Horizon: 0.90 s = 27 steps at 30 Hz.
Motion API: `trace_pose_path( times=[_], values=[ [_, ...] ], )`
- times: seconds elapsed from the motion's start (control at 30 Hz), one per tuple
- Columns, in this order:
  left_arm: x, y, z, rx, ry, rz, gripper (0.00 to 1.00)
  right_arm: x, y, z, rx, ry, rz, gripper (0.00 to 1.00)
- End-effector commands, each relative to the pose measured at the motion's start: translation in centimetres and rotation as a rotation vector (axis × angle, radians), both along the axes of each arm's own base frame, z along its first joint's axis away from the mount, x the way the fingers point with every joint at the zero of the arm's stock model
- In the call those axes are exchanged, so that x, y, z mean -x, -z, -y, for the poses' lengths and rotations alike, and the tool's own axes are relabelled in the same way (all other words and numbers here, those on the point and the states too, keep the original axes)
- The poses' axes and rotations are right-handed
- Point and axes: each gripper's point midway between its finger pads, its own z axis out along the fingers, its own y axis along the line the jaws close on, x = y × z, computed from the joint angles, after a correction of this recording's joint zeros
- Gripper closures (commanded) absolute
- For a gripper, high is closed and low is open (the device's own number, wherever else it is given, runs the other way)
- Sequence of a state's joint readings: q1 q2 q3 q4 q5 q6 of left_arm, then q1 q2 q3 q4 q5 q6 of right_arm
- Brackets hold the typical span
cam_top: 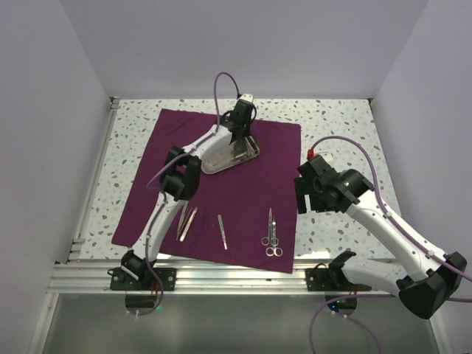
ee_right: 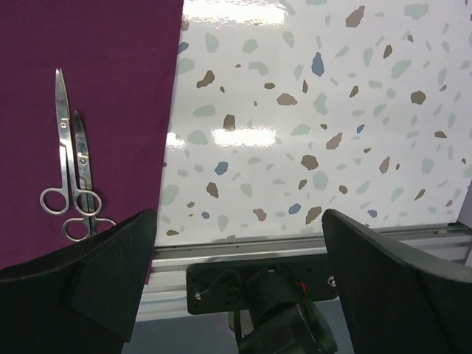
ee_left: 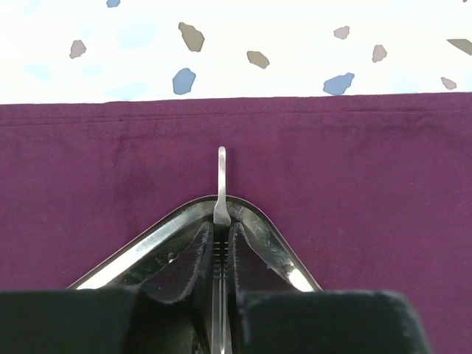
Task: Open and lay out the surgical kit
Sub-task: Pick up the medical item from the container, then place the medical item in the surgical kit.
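The left gripper (ee_left: 220,234) pinched a scalpel handle between narrow jaws over the steel tray (ee_left: 144,247). The right gripper (ee_right: 240,243) had wide, empty jaws.

The desk (cam_top: 339,122) is a white terrazzo-style slab, glossy and scattered with small irregular flecks of grey, blue, brown and tan. In the right wrist view a bright patch of reflected light lies across it. Three plain pale walls enclose it: a back wall (cam_top: 243,44), a left wall (cam_top: 44,147) and a right wall (cam_top: 435,110), all a faint lavender-white and bare. A ribbed aluminium rail (cam_top: 236,276) runs along the desk's near edge, and a narrower metal strip (cam_top: 92,184) borders its left side. Below the rail a smooth grey panel (cam_top: 243,324) fills the bottom of the overhead view.
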<state>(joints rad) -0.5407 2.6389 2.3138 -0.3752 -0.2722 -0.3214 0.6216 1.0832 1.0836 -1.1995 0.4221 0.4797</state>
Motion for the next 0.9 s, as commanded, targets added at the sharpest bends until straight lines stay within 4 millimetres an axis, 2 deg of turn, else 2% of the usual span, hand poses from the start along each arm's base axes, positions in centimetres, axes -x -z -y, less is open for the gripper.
trace_pose_path(
  times=[0.0,0.03,0.13,0.17,0.23,0.27,0.33,0.37,0.43,0.5,0.53,0.63,0.7,0.73,0.77,0.8,0.83,0.87],
  values=[
    [1.4,2.8,-2.0,-0.064,-0.011,-0.097,0.94,-1.0,-1.0,-0.8,-0.039,-0.024,0.040,0.02],
    [1.3,2.6,-2.2,-0.057,-0.011,-0.097,1.00,-1.0,-1.0,-0.9,-0.041,-0.028,0.039,0.02],
    [1.0,0.4,-2.2,-0.031,0.003,-0.072,1.00,-1.2,-1.4,-1.1,-0.057,-0.034,0.057,0.02],
    [0.7,-1.4,-2.1,-0.017,0.014,-0.038,1.00,-1.1,-1.5,-1.2,-0.063,-0.038,0.063,0.02],
    [0.3,-3.6,-2.1,0.002,0.020,0.000,1.00,-1.2,-1.7,-1.2,-0.070,-0.043,0.073,0.02],
    [-0.1,-6.1,-2.0,0.024,0.023,0.039,1.00,-1.2,-1.8,-1.3,-0.076,-0.045,0.077,0.02],
    [-0.6,-8.6,-2.5,0.051,0.015,0.075,1.00,-1.3,-2.1,-1.4,-0.086,-0.048,0.092,0.02],
    [-0.8,-11.0,-2.6,0.077,0.009,0.108,1.00,-1.3,-2.2,-1.4,-0.091,-0.047,0.099,0.02],
    [-0.8,-13.4,-3.0,0.104,0.002,0.135,1.00,-1.2,-2.6,-1.4,-0.105,-0.050,0.115,0.02],
    [0.1,-16.9,-3.5,0.133,-0.004,0.163,1.00,-1.1,-3.0,-1.4,-0.126,-0.050,0.132,0.01],
    [0.5,-17.6,-3.6,0.137,-0.003,0.168,1.00,-1.0,-3.2,-1.5,-0.136,-0.052,0.139,0.01],
    [2.4,-18.4,-4.1,0.161,-0.017,0.143,1.00,-0.6,-3.7,-1.7,-0.179,-0.053,0.158,0.02],
    [5.0,-17.9,-4.8,0.166,-0.029,0.098,1.00,-0.3,-3.8,-1.9,-0.201,-0.053,0.163,0.02],
    [6.9,-14.9,-5.5,0.129,-0.042,0.027,1.00,-0.2,-4.1,-1.9,-0.220,-0.048,0.172,0.02],
    [8.5,-15.9,-5.6,0.153,-0.052,0.024,1.00,0.1,-4.2,-2.1,-0.239,-0.055,0.171,0.02],
    [10.3,-15.3,-4.9,0.149,-0.038,-0.002,1.00,0.2,-4.2,-2.3,-0.255,-0.053,0.172,0.02],
    [12.9,-13.9,-5.9,0.112,-0.060,-0.037,1.00,0.4,-4.3,-2.3,-0.268,-0.052,0.172,0.02],
    [14.6,-13.0,-5.9,0.113,-0.081,-0.064,1.00,0.7,-4.5,-2.5,-0.289,-0.058,0.177,0.02]
  ],
)
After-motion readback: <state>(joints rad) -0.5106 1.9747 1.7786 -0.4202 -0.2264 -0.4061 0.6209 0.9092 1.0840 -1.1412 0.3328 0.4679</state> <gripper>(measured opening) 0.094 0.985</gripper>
